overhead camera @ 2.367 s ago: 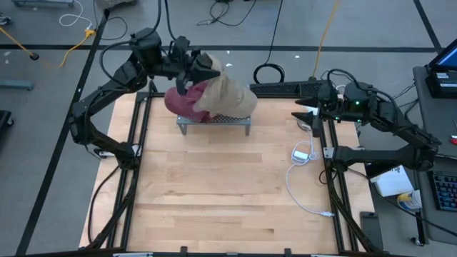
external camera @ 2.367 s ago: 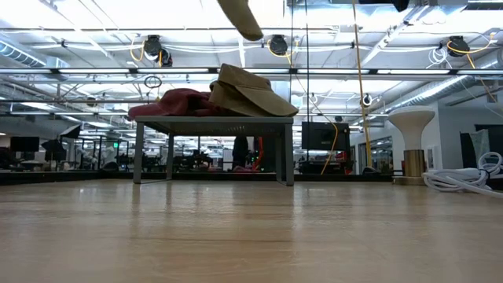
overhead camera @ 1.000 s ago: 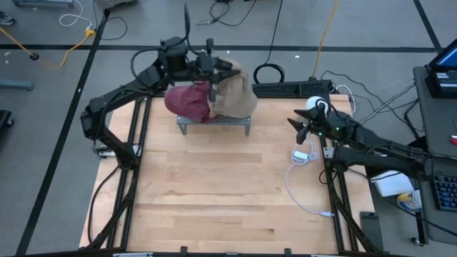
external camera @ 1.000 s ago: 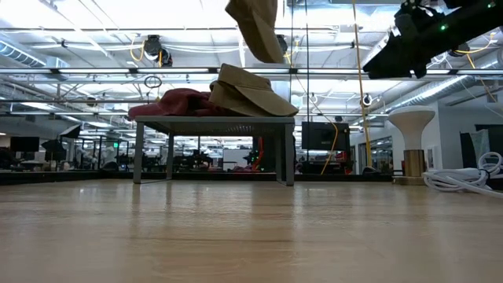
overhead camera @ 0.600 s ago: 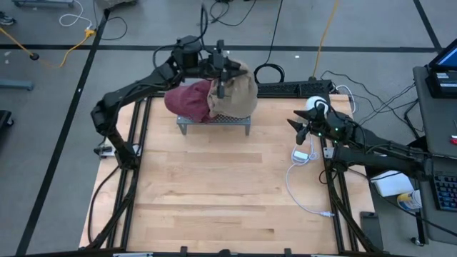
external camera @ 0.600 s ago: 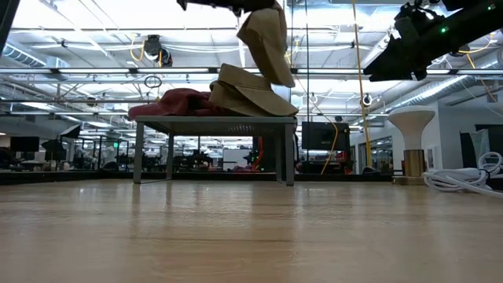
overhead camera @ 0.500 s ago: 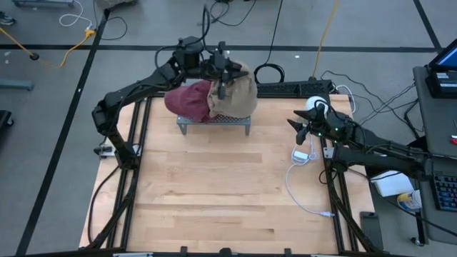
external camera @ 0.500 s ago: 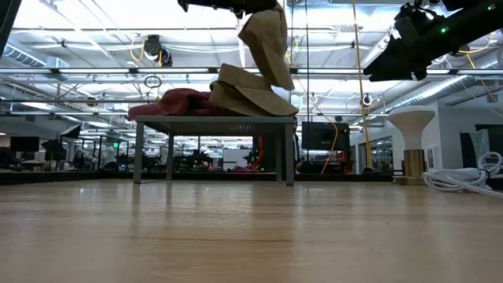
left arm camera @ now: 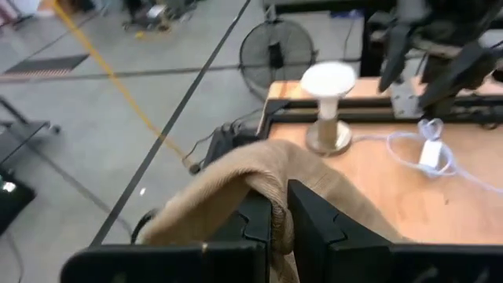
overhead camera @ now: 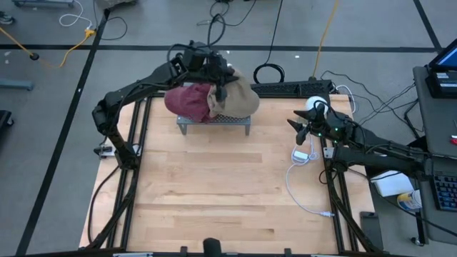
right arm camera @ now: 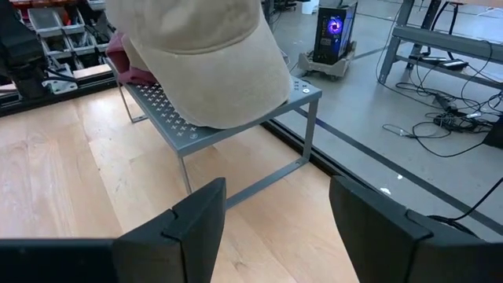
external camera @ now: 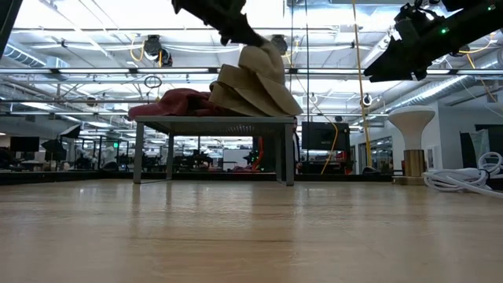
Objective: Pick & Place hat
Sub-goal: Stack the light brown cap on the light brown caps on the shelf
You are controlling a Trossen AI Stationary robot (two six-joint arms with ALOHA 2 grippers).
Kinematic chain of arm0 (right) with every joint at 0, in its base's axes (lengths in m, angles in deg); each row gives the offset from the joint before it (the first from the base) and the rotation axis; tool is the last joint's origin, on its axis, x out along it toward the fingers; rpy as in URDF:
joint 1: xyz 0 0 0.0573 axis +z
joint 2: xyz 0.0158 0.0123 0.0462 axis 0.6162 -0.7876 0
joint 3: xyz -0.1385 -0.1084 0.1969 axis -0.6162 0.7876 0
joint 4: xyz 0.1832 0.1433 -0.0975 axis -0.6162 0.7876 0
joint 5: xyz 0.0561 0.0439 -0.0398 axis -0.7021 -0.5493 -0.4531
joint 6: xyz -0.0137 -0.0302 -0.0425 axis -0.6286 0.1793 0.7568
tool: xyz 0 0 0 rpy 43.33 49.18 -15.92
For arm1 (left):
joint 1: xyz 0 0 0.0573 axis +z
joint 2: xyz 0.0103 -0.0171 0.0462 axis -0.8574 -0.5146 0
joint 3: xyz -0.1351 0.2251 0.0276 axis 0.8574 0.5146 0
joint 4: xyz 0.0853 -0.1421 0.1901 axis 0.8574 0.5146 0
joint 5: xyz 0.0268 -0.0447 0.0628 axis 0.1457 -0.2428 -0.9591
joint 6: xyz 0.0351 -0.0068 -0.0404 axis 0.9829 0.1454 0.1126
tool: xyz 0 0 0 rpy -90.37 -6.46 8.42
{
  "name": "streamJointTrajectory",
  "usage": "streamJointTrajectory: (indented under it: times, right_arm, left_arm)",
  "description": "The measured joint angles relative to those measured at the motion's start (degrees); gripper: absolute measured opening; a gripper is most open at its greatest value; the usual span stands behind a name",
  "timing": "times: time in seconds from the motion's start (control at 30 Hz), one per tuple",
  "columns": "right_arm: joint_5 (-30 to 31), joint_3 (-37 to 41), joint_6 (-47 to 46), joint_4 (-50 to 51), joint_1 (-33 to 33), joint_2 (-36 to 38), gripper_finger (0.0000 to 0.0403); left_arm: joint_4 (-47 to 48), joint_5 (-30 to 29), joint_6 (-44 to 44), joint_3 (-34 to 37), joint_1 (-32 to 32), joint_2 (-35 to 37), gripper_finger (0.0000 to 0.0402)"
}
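Left gripper pinching the tan hat over the rack, red hat lying beside, right gripper waiting open by the cable, left wrist view showing the pinch.

No text, label, brand, number or sign could be read in any of the views. The hats, the metal stand and the wooden table showed no legible markings.
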Motion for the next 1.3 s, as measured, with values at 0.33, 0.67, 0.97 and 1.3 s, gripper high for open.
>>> streamJointTrajectory:
  times: [0.33,0.67,0.97,1.3]
  right_arm:
    - [-0.07,0.0,-0.03,0.04,0.0,0.0,0.0219]
    - [-0.15,0.0,-0.02,0.04,0.0,-0.04,0.0219]
    - [-0.17,0.0,0.2,0.59,0.0,-0.04,0.0219]
    - [-0.2,0.0,0.48,4.67,0.0,-0.04,0.0219]
  left_arm:
    - [9.02,-8.03,-1.83,0.0,-0.04,0.35,0.0025]
    - [18.33,-16.17,-9.83,0.0,0.27,0.33,0.0029]
    - [20.73,-16.76,-16.02,0.0,0.46,0.33,0.0038]
    - [22.15,-19.66,-20.78,0.02,-0.48,-2.17,0.004]
